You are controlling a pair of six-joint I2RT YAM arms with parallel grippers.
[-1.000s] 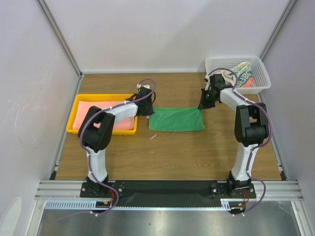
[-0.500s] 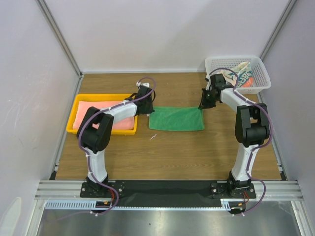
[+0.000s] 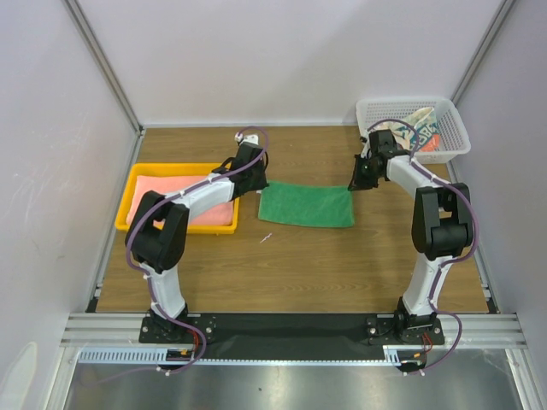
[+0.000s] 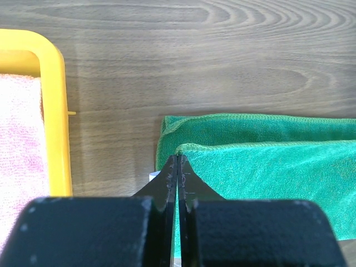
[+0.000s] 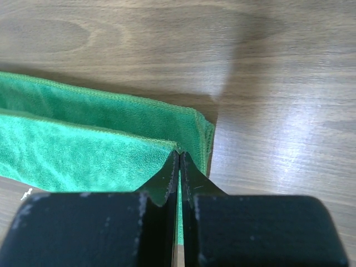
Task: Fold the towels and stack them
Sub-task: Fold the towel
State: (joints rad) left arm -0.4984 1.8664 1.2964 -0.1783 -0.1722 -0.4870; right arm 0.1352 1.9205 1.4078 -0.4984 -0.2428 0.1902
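Observation:
The green towel (image 3: 306, 205) lies flat in the middle of the table, folded into a long strip. My left gripper (image 3: 260, 185) is shut on its upper layer's far left corner (image 4: 179, 157). My right gripper (image 3: 351, 185) is shut on the far right corner (image 5: 179, 152). In both wrist views the pinched edge (image 4: 267, 146) stands a little above the lower layer (image 5: 111, 108). The salmon-pink towel (image 3: 158, 190) lies folded in the yellow tray (image 3: 128, 195). The patterned towel (image 3: 425, 132) is bunched in the white basket (image 3: 453, 128).
The yellow tray's rim (image 4: 55, 111) lies just left of the green towel, with the pink towel (image 4: 19, 144) inside it. A small white scrap (image 3: 266, 237) lies on the wood in front of the towel. The cell's walls close in the left, right and back.
My left gripper has shut on the towel's left corner. The left wrist has risen slightly, and the towel's far left corner has moved with it.

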